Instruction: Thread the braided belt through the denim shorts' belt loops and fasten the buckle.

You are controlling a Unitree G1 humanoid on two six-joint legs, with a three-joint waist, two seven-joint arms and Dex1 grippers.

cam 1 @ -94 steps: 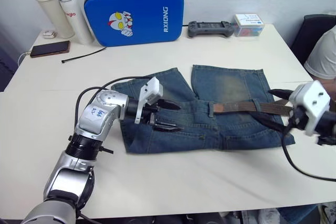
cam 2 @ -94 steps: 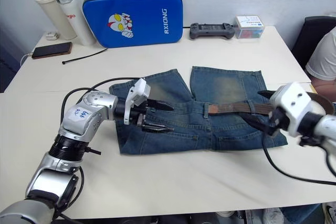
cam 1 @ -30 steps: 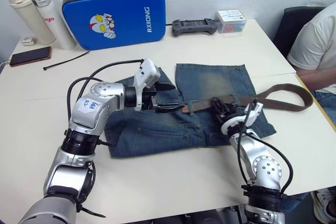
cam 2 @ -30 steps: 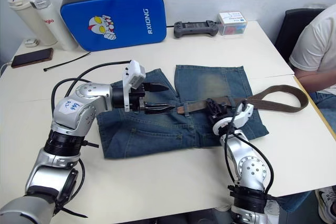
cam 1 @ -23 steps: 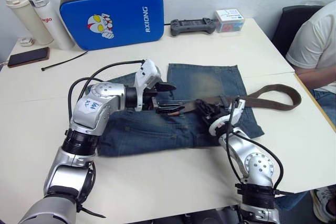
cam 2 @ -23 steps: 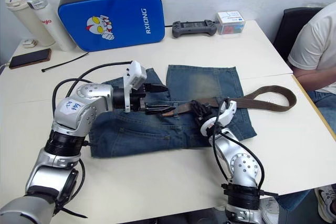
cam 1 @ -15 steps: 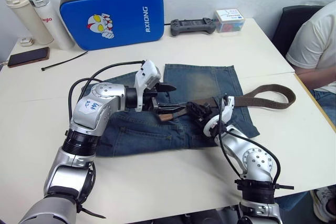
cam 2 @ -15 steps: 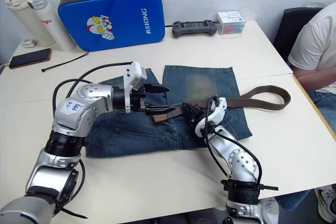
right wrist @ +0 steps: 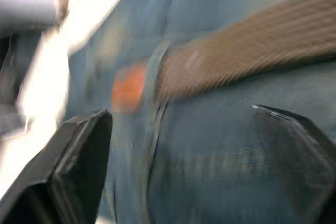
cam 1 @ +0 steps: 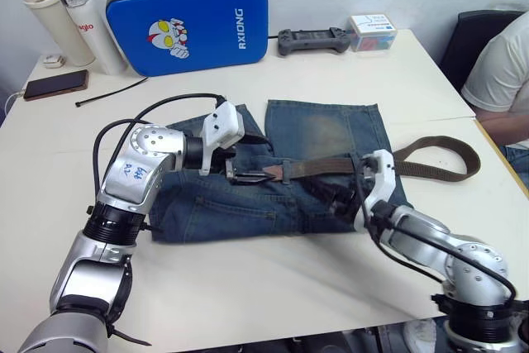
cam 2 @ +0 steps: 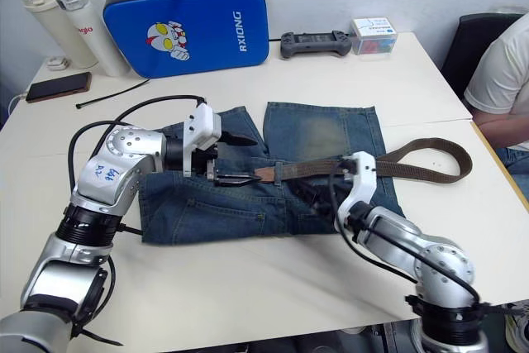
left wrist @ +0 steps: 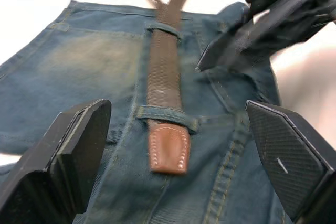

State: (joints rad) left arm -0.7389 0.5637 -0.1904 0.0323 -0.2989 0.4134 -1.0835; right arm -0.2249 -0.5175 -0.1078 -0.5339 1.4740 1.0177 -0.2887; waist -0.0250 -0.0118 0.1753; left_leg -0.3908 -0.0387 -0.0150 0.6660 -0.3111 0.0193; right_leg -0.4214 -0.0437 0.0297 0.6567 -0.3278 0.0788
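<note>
The denim shorts (cam 1: 248, 204) lie flat mid-table with the waistband running left to right. The braided belt (cam 1: 322, 169) lies along the waistband under two belt loops (left wrist: 167, 115), and its far end curls back on the table at the right (cam 1: 471, 155). Its tan tip (left wrist: 169, 150) pokes out just past a loop. My left gripper (cam 1: 241, 167) is open, with its fingers either side of that tip. My right gripper (cam 1: 339, 197) is open, low over the shorts just nearer than the belt. I cannot make out the buckle.
At the back stand a blue case (cam 1: 190, 18), two bottles (cam 1: 66, 10), a phone (cam 1: 56, 84), a black cable tie (cam 1: 111, 91), a game controller (cam 1: 310, 39) and a small box (cam 1: 372, 31). A seated person (cam 1: 504, 72) is at the right edge.
My right gripper has moved down and to the left, closer to the belt tip and my left gripper. The belt tip has moved left through the loop, to the left gripper. The camera has shifted slightly.
</note>
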